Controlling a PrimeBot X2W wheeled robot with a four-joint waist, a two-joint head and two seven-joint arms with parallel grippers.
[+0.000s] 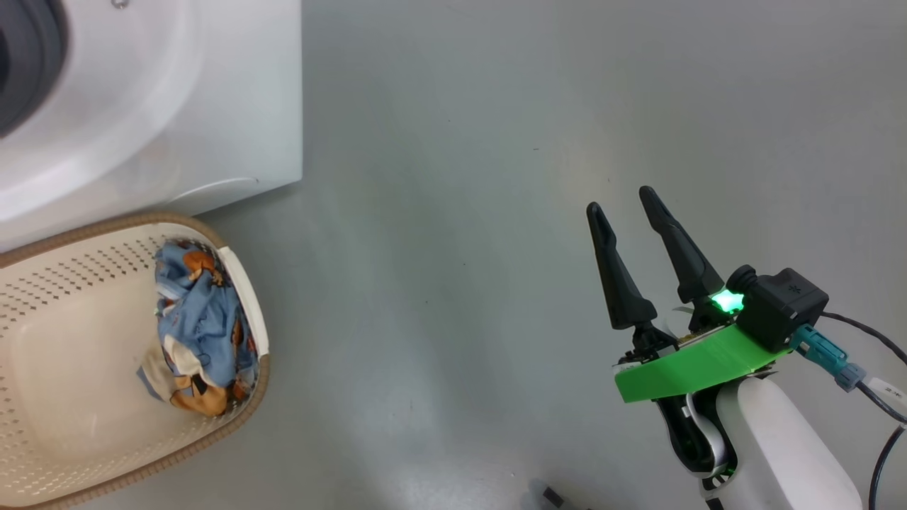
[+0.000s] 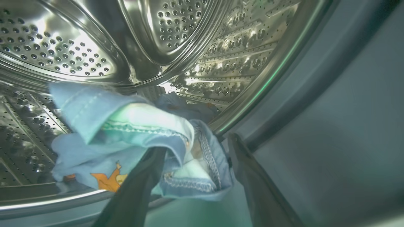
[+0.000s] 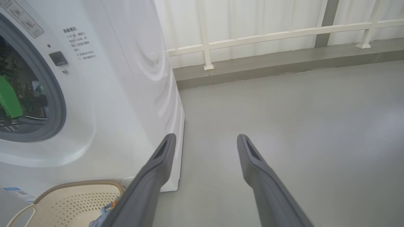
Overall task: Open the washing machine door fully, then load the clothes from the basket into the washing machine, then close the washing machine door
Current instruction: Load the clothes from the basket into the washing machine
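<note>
Grey floor (image 1: 453, 212), white railing (image 3: 284, 33) far behind. Washing machine (image 1: 177, 106) far left, opening uncovered. Basket (image 1: 71, 340) on floor just near side of machine; clothes bundle (image 1: 202, 326) heaped against basket's right wall. Left gripper (image 2: 195, 143) inside steel drum (image 2: 79, 47), fingers spread, released; second clothes bundle (image 2: 126, 126) lying loose between them at drum's lip, draped over one finger. Right gripper (image 1: 620, 199) hovering above bare floor, right of machine, fingers apart, holding nothing.

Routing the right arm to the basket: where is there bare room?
Free: the grey floor between the washing machine, basket and right gripper; also the basket's left half. Crowded: its right wall, where a clothes bundle lies, and the drum mouth, with the left gripper and fabric.
</note>
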